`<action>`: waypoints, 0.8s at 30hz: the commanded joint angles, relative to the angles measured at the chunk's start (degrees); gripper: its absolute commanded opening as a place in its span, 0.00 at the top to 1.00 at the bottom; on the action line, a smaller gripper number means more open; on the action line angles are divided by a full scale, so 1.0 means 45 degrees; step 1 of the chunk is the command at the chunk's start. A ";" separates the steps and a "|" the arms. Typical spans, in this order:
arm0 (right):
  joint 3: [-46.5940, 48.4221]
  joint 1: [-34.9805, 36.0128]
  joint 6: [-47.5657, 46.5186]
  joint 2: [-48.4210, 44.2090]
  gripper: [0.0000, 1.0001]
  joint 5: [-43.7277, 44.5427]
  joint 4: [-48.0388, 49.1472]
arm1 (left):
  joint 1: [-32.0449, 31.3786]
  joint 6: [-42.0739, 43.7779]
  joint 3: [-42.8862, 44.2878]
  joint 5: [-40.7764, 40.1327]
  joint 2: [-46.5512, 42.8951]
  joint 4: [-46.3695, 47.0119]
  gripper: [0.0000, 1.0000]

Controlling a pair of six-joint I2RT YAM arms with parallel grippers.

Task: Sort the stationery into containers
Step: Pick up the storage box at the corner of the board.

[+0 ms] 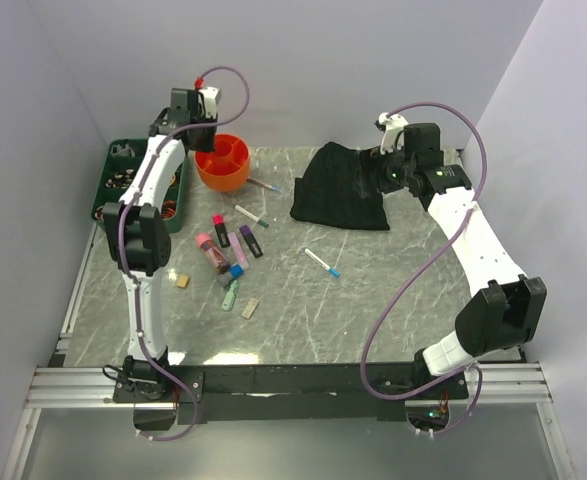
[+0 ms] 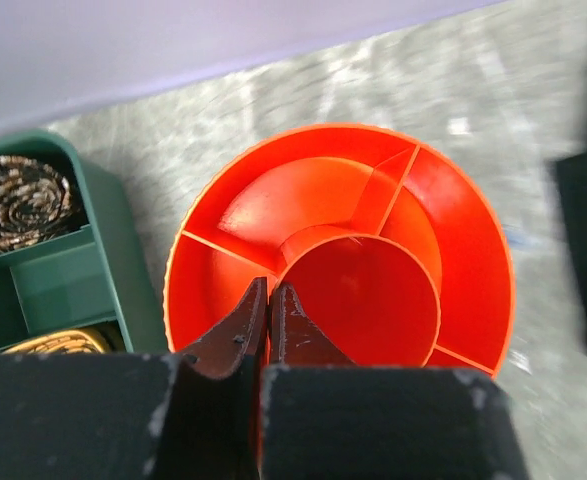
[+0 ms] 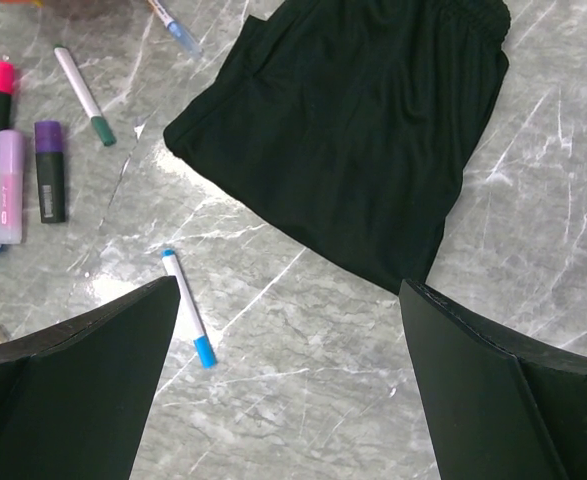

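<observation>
Orange tub (image 2: 473, 220) under left end effector (image 2: 269, 288), together | green tray (image 2: 123, 250): coiled bands (image 2: 18, 200) | right end effector (image 3: 291, 288) apart

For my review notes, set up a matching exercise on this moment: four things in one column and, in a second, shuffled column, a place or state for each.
Column one:
1 left gripper
2 right gripper
3 green tray
4 black cloth

Column two:
a open wide, beside the cloth
b lying on the far right part of the table
c shut, over the orange tub
d holds coiled bands, left of the tub

Pairs: 1-c, 2-a, 3-d, 4-b
</observation>
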 commanded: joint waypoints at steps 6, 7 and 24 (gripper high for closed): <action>0.0210 -0.0540 0.0410 -0.0047 0.01 -0.0108 0.0431 | -0.1538 0.0575 -0.1671 0.3341 -0.3270 -0.1471 0.99; 0.0229 -0.0638 0.0449 -0.0008 0.01 -0.0030 0.0432 | -0.1772 0.0789 -0.1988 0.3517 -0.3428 -0.1510 0.99; -0.0414 -0.1303 0.0528 -0.0066 0.02 -0.0186 0.0354 | -0.3180 0.1338 -0.5779 0.4456 -0.4700 -0.0125 0.99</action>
